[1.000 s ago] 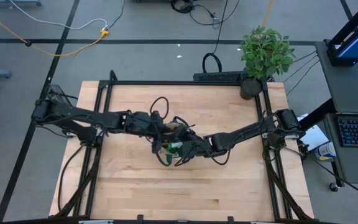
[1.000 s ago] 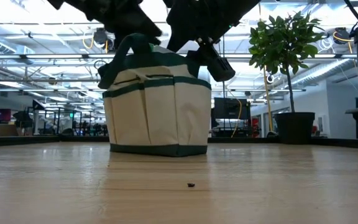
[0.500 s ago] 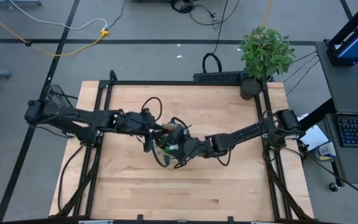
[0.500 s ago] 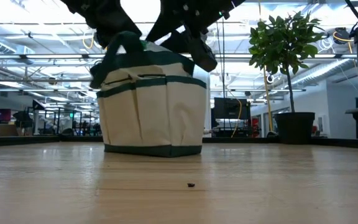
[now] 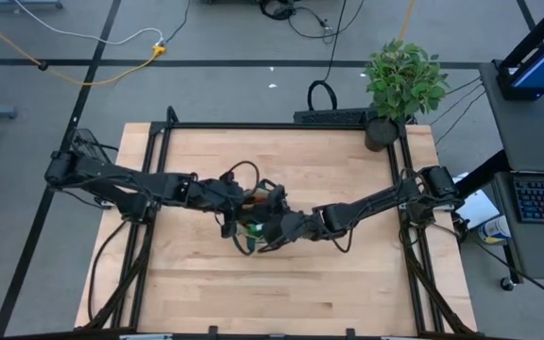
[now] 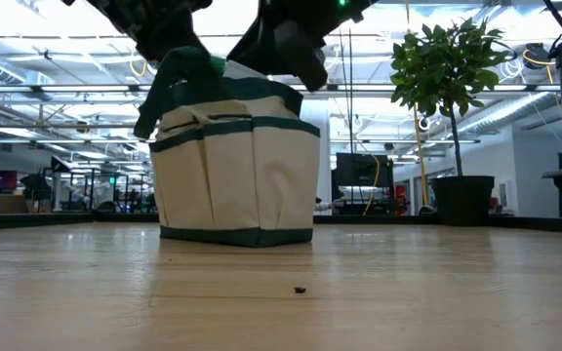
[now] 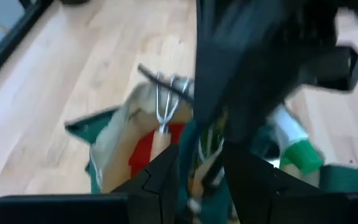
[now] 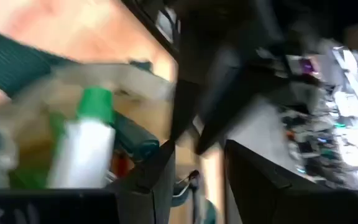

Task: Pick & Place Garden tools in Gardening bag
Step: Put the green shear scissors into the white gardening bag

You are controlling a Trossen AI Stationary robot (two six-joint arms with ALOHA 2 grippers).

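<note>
Grippers, left and right, meet over the gardening bag at the table's middle; their fingers are part open.

Grey floor with cables; potted plant by the wooden table; bright ceiling lights

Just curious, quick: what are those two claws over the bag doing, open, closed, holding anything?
Left gripper: over the bag; part open.
Right gripper: over the bag; part open.
</note>
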